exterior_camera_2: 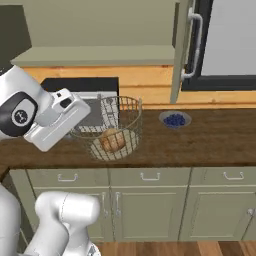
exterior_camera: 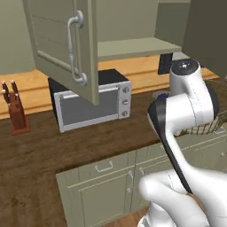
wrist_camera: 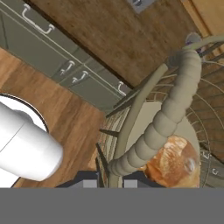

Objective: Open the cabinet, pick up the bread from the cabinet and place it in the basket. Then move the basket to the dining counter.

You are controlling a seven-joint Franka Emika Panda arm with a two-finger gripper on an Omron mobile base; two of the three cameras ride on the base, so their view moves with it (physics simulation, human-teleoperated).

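Note:
The wire basket (exterior_camera_2: pixel 120 112) hangs from my gripper in the air in front of the wood worktop, and the tan bread (exterior_camera_2: pixel 112 140) lies on its pale bottom. My gripper (exterior_camera_2: pixel 100 116) is at the basket's left rim, shut on the rim beside its pale ribbed loop handle (wrist_camera: pixel 168 116). In the hand view the bread (wrist_camera: pixel 173 162) sits just beyond my gripper (wrist_camera: pixel 109 177). The cabinet door (exterior_camera: pixel 62 42) stands swung open with its shelf (exterior_camera: pixel 133 46) bare. The dining counter is out of view.
A microwave (exterior_camera: pixel 93 104) sits at the back of the worktop under the cabinet. A small bowl of blue berries (exterior_camera_2: pixel 175 120) stands right of the basket. A knife block (exterior_camera: pixel 15 111) is at the far left. Sage drawers (exterior_camera_2: pixel 150 177) run below the worktop.

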